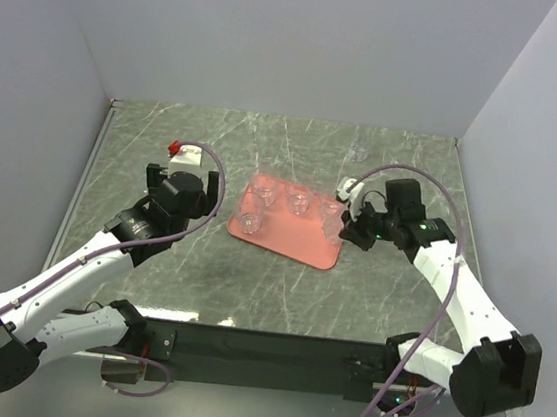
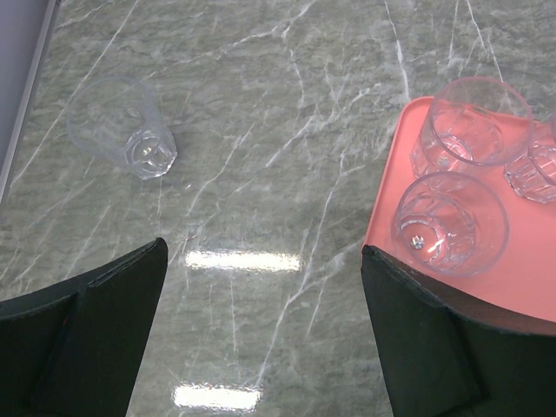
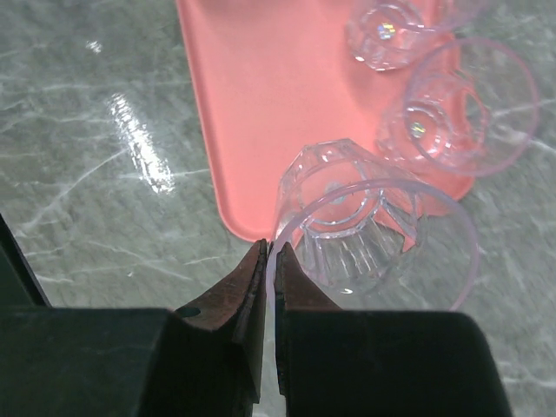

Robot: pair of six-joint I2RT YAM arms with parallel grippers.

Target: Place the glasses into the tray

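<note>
My right gripper [image 3: 269,252] is clamped on the rim of one glass [image 3: 360,221], with one finger inside the wall and one outside. The glass is at a corner of the tray [image 3: 252,104]. In the wrist view its base looks to be over pink just inside that corner, while its mouth overhangs the table [image 3: 78,174]. I can't tell whether the base is touching down yet.

I judge this to be the set-down step, and the margin looks thin. I would nudge the glass further in over the pink so the base lands flat inside the rim and not on it. Two glasses [image 3: 460,104] stand just beside the spot, so I would stay off the nearer one, since a knock could tip it. A rim pinch lets a glass swing, so I would lower slowly. Then I would open only a little and lift straight up, so the inner finger doesn't drag the wall.

My left gripper [image 2: 261,252] hangs wide open over bare table, holding nothing. Ahead of it and to its left, a loose glass [image 2: 122,126] stands upright on the table, well apart from the tray. It has yet to go in.

I can read no brand, label or writing on the glasses, tray or arms. A red tab [image 1: 176,146] near the left wrist in the top view is too small to make out.
</note>
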